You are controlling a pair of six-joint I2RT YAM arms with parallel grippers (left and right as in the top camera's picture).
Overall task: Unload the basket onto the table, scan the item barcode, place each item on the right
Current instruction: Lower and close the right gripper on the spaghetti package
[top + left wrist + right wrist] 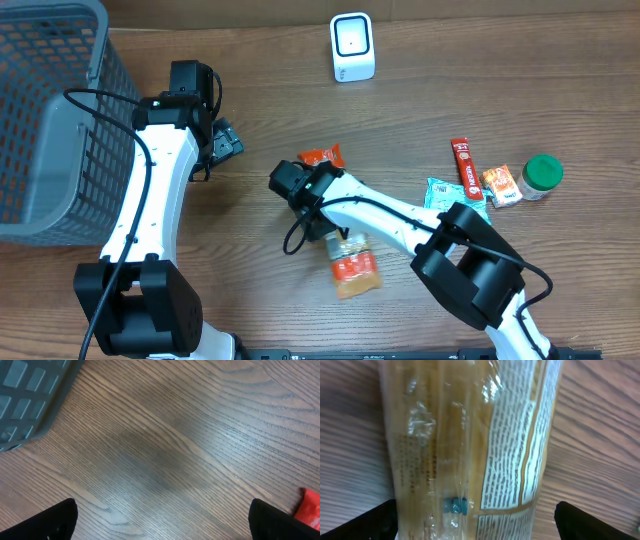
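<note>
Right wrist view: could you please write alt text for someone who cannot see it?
A translucent tan packet with a panel of small print fills the frame, lying on the wooden table between the fingertips of the open right pincer.

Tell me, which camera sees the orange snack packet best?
The right wrist view: the snack packet fills the picture, its printed label close up. Overhead shows only its orange end, the rest hidden under the right arm. The left wrist view misses it.

Basket [50,120] at 10 o'clock, scanner [352,47] at 12. Jar [542,174] and sachets [463,163] at 3. Snack bag [356,270] just below centre, toward 6.
</note>
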